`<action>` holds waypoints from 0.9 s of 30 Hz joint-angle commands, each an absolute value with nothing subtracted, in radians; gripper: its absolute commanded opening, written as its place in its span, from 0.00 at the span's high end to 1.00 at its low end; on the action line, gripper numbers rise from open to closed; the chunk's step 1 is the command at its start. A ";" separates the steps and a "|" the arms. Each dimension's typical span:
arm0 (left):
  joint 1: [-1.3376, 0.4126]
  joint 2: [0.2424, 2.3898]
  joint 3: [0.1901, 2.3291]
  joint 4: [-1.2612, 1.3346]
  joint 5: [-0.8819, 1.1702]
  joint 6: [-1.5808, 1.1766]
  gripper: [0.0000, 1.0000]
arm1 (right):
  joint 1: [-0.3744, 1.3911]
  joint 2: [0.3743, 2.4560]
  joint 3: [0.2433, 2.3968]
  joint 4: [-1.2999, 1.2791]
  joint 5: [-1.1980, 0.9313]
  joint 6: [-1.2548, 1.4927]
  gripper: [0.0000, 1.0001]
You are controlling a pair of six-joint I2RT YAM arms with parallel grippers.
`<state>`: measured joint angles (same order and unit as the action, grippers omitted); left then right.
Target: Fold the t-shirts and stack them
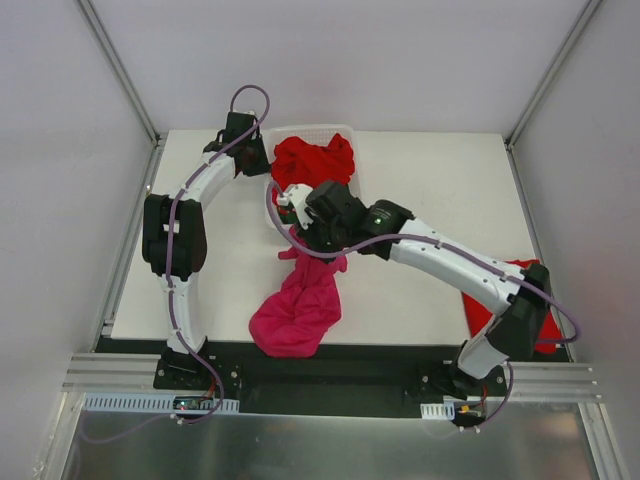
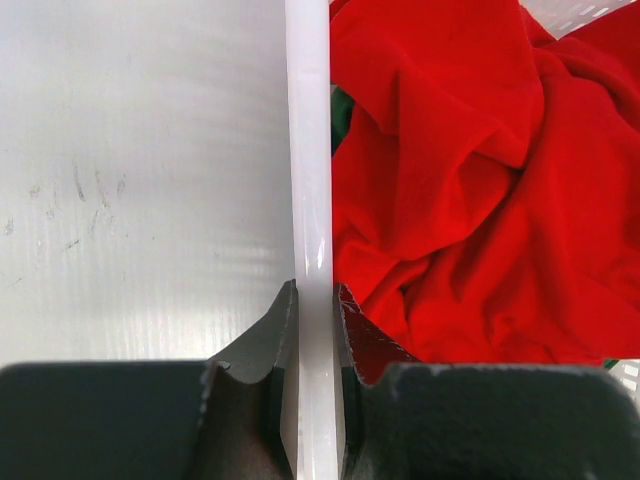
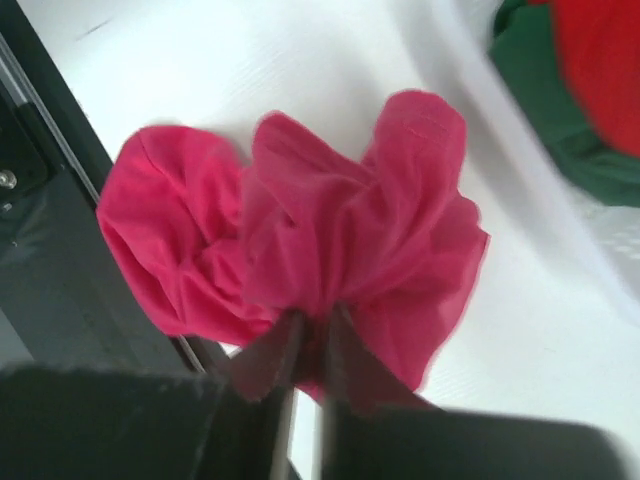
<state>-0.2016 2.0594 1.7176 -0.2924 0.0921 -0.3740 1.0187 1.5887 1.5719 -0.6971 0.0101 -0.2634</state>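
Currently, pink shirt [image 1: 298,310]: hanging bunched from the right gripper [image 3: 312,335], its lower end resting on the table [image 1: 420,190] near the front edge.
Grip: the right gripper is clenching a gathered fold at the shirt's upper end.
Basket [image 2: 308,150]: the left gripper [image 2: 315,300] is clamping its white rim.
Handling: probably behaving light and limp, sagging wherever unsupported; better taking hold at shoulder seams or hem corners than mid-cloth.
Axis: running from the grip down toward the front edge; collar and hem are hiding in the bunch.
Others: red shirts [image 1: 312,160] and a green shirt [image 3: 545,90] are lying in the basket; one more red shirt [image 1: 480,310] is lying beside the right arm [image 1: 450,260].
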 commanded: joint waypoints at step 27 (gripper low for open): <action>-0.202 1.974 1.723 -0.275 0.120 -0.331 1.00 | 0.716 1.933 1.706 -0.506 0.390 -0.291 0.03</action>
<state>-0.2016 2.0586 1.7176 -0.2924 0.1001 -0.3729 0.7403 1.8874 1.6127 -0.5171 0.4137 -0.2813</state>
